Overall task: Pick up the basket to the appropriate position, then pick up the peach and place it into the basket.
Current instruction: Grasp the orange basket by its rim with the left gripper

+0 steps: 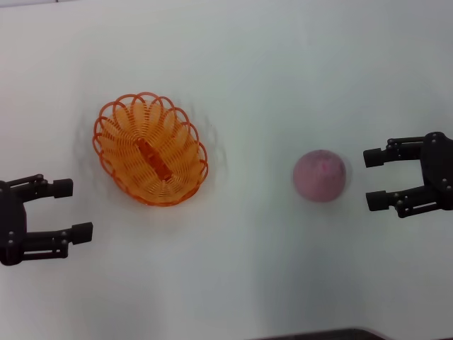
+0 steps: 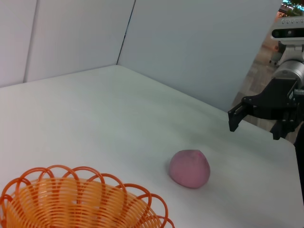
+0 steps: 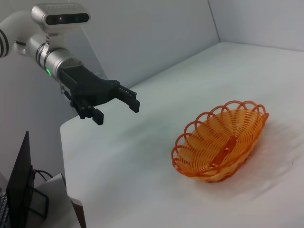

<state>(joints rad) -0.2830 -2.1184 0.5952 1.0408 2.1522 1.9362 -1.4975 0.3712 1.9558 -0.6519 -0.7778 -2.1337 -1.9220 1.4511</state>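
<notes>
The orange wire basket [image 1: 151, 149] stands empty on the white table, left of centre; it also shows in the left wrist view [image 2: 76, 202] and the right wrist view [image 3: 221, 141]. The dusty-pink peach [image 1: 320, 176] lies on the table right of centre, also in the left wrist view [image 2: 190, 168]. My left gripper [image 1: 76, 210] is open and empty, a little to the left and front of the basket. My right gripper [image 1: 375, 178] is open and empty, just right of the peach, apart from it.
The white table [image 1: 241, 269] has walls behind it. In the right wrist view a dark monitor [image 3: 21, 190] stands beyond the table's edge. A dark strip [image 1: 325, 334] marks the front edge.
</notes>
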